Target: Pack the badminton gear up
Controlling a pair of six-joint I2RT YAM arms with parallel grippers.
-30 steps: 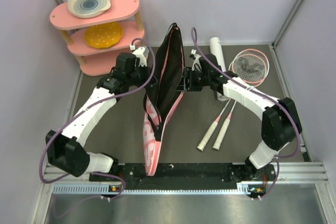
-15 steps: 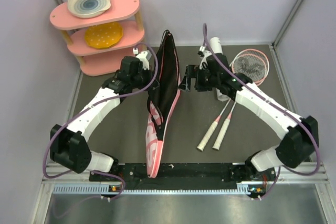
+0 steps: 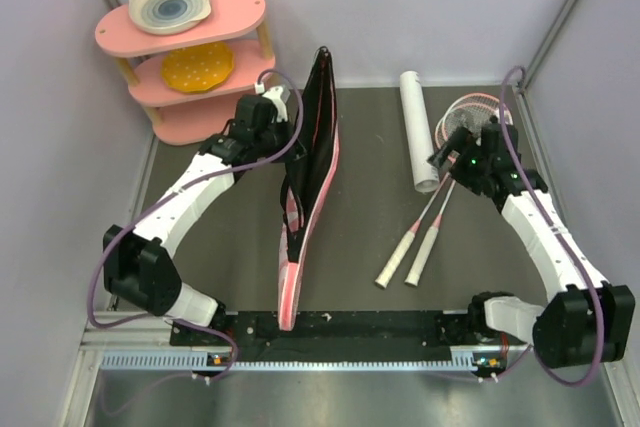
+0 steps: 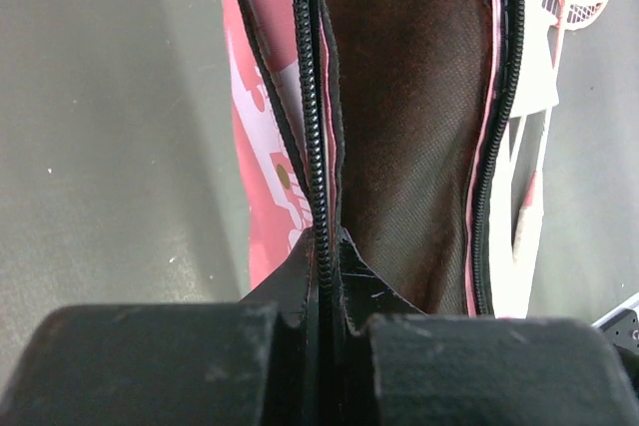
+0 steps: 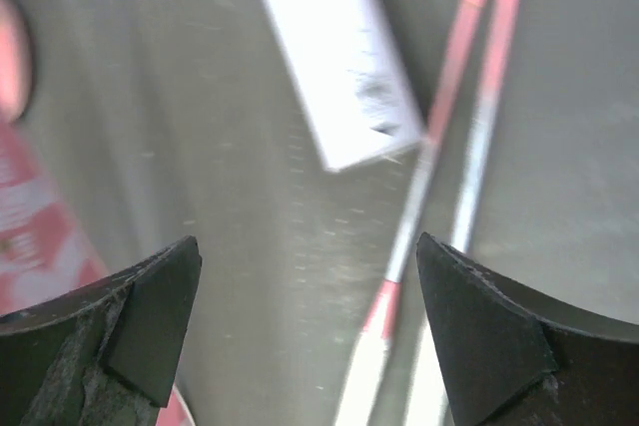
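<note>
While your left gripper is clamped on the zipper edge of the pink racket bag, which stands open mid-bench, the white tube and two rackets lie right of it, your right gripper wide open above their shafts.

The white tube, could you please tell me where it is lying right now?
In the top view the white tube lies right of centre, between the racket bag and the rackets, its near end by their shafts.
</note>
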